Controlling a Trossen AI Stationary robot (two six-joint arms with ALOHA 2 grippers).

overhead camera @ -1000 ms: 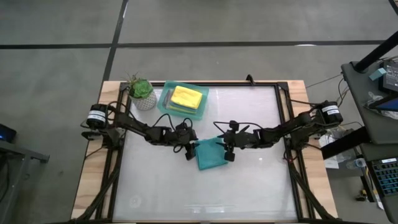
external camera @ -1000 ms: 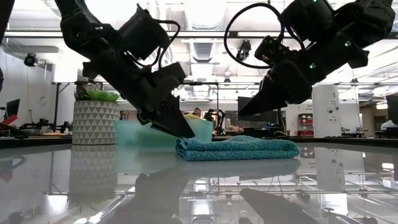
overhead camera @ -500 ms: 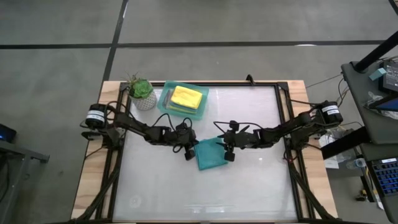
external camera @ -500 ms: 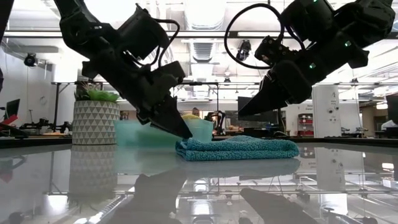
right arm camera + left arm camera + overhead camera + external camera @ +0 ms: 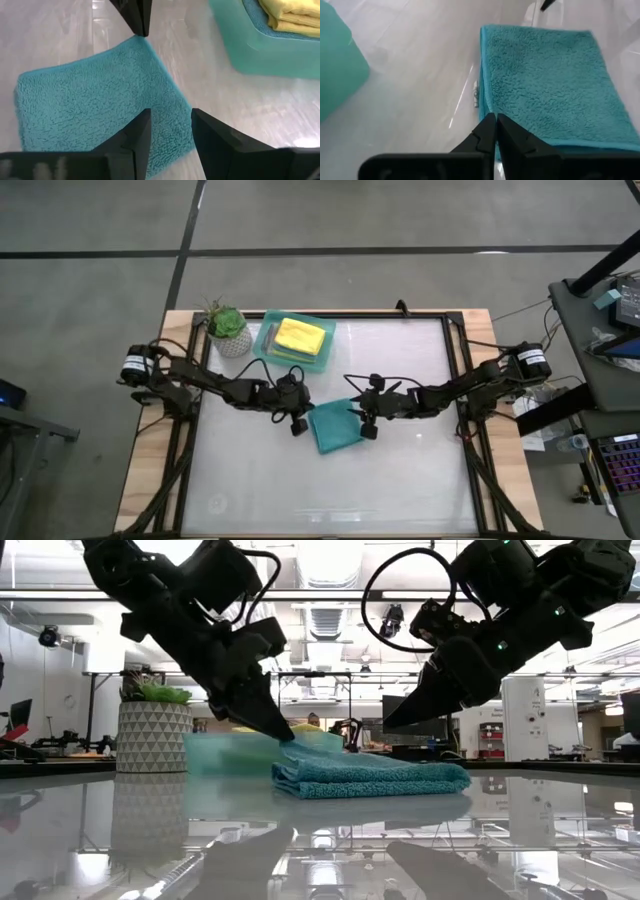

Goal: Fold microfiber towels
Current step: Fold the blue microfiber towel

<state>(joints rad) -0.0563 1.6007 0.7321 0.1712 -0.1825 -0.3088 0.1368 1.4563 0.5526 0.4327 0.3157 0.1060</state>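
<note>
A folded teal microfiber towel (image 5: 337,430) lies on the table's middle. My left gripper (image 5: 304,417) is shut on its far-left corner, which is raised; the rest rests flat on the table (image 5: 380,780). My right gripper (image 5: 170,135) stands open a little above the towel's right side (image 5: 392,722), touching nothing. A yellow towel (image 5: 299,335) lies folded on top in the mint-green tray (image 5: 268,348) at the far left. My left gripper pinches the teal towel's far-left corner (image 5: 143,44) between its two shut fingers (image 5: 487,131). The fingers slant down from the table's left. That corner (image 5: 302,745) is lifted off the table while the rest of the towel stays lying flat. One layer or several, I cannot tell.
A small potted plant (image 5: 228,328) stands at the far-left corner beside the tray (image 5: 260,50). Bare tabletop (image 5: 330,490) stretches along the near side and to the right of the towel.
My left gripper has taken hold of the towel's far-left corner, then gone up and back toward the table's left edge. The corner has lifted off the table and the whole towel has slid slightly left. My right gripper has kept still.
</note>
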